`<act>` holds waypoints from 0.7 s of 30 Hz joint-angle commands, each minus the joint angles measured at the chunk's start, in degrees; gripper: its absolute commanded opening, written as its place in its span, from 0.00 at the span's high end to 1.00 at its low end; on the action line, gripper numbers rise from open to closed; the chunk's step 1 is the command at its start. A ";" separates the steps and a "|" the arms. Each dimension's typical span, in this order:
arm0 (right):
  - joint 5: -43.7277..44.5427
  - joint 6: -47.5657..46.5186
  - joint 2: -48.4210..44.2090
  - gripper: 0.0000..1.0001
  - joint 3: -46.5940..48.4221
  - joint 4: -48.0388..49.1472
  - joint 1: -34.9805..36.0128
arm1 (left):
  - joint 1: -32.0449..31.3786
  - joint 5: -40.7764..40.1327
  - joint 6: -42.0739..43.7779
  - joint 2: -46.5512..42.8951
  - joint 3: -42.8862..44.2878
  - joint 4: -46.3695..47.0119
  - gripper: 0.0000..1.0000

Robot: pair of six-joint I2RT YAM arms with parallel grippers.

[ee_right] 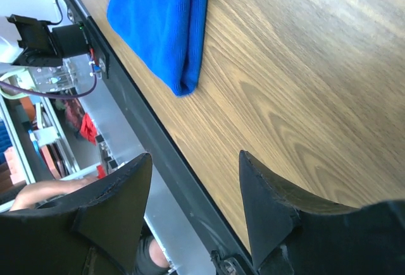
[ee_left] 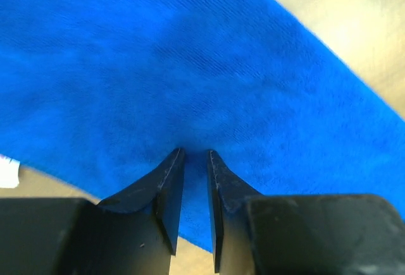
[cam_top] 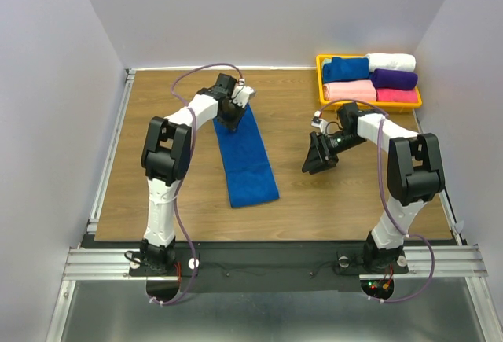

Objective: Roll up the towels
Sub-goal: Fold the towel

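Left gripper (ee_left: 195, 153) fingers nearly closed just over the far end of the long royal-blue cloth towel (cam_top: 245, 157), which extends flat toward the base; right gripper (ee_right: 193, 155) spread wide over bare wooden table (ee_right: 316, 66), towel edge to its left

Left hand (ee_left: 195, 153) pinched nearly closed, right hand (ee_right: 195, 156) spread wide

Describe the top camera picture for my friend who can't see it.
The left gripper is just over the far end of a long blue towel lying flat on a wooden table. The right gripper hangs open beside it, and a yellow tray of folded towels sits in the far right corner.
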 commanded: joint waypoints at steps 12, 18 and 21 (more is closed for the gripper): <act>-0.41 0.09 -2.40 0.38 -1.16 1.36 -0.30 | -0.83 5.81 7.52 16.44 26.17 -5.65 0.69; -0.76 0.53 -1.96 0.37 -0.72 1.27 -0.30 | -4.25 5.63 9.64 19.08 31.54 -6.44 0.67; 0.38 0.44 -3.80 0.36 0.60 1.10 -0.30 | -4.61 5.46 6.67 16.19 32.34 -4.86 0.57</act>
